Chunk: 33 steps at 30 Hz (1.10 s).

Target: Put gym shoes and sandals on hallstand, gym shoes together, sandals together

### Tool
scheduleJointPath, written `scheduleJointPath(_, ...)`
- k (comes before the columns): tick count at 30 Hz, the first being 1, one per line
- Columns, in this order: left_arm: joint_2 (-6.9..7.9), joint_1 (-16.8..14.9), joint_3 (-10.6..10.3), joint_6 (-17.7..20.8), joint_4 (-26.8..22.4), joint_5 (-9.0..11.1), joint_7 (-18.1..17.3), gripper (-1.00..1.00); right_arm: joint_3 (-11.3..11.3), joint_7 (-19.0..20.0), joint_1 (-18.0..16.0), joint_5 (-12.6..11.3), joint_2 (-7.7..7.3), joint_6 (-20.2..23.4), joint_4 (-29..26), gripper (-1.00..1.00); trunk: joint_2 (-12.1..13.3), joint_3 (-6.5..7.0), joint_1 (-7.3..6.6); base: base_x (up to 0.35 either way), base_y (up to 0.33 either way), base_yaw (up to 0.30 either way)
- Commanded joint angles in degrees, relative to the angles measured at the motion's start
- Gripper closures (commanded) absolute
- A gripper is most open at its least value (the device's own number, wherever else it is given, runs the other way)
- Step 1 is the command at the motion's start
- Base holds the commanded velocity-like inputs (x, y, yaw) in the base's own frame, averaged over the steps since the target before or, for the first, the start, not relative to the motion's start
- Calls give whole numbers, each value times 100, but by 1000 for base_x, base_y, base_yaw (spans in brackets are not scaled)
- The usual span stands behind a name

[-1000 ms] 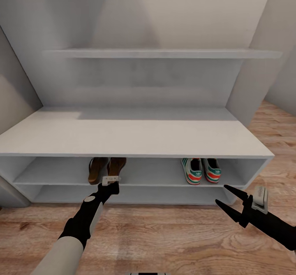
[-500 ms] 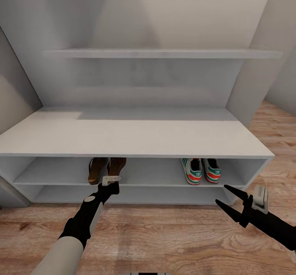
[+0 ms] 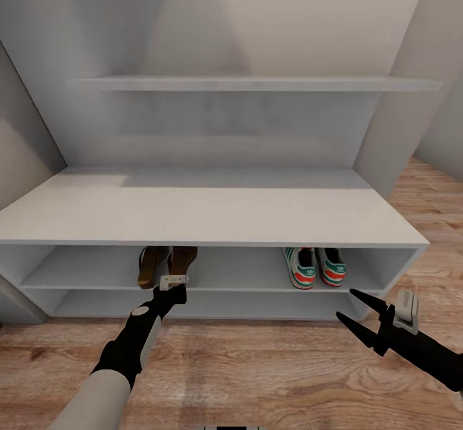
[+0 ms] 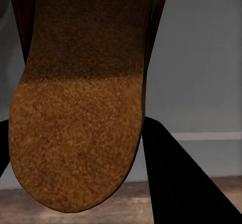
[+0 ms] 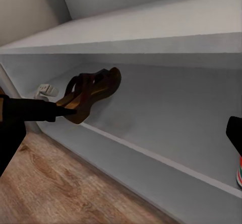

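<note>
I am in front of the shoe rack (image 3: 212, 214). It is long, low and pale grey, with a flat top and two open shelves.

My left gripper (image 3: 173, 283) is at the front edge of the upper shelf. It is closed on a brown sandal (image 3: 182, 263). In the left wrist view the tan sole of this sandal (image 4: 80, 108) sits between my two dark fingers (image 4: 176, 178). In the right wrist view the sandal (image 5: 93, 93) is upright at the shelf edge, with my left gripper (image 5: 63, 110) at its heel. The other sandal (image 3: 152, 266) lies on the same shelf, right next to it.

The two gym shoes (image 3: 315, 266) stand side by side on the upper shelf too, further to the right. They are white with green stripes and orange-red heels.

My right gripper (image 3: 357, 314) hangs above the wood floor (image 3: 257, 365), just in front of the rack. Its fingers are spread wide and hold nothing.
</note>
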Motion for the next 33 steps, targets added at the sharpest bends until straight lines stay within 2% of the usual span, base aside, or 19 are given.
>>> scheduleJointPath(1, -10, -2, 45, 29, -12, -78, -65, 100, -3, 20, -3, -24, -1, 60, 1, -100, -2, -5, -1, 0, 0, 0)
scheduleJointPath(12, -8, -2, 44, 29, -12, -75, -63, 100, 36, 20, -3, -10, 9, 60, 1, -100, -2, -5, -1, 0, 0, 0)
scheduleJointPath(24, -10, -2, 49, 29, -12, -73, -60, 100, 213, 18, -3, 10, 16, 60, 1, -100, -2, -5, -1, 3, 0, 0)
scheduleJointPath(33, -6, -2, 53, -2, -12, -73, -59, 100, 244, 19, -3, 17, 20, 60, 1, -100, -2, -5, -1, 145, 0, 0)
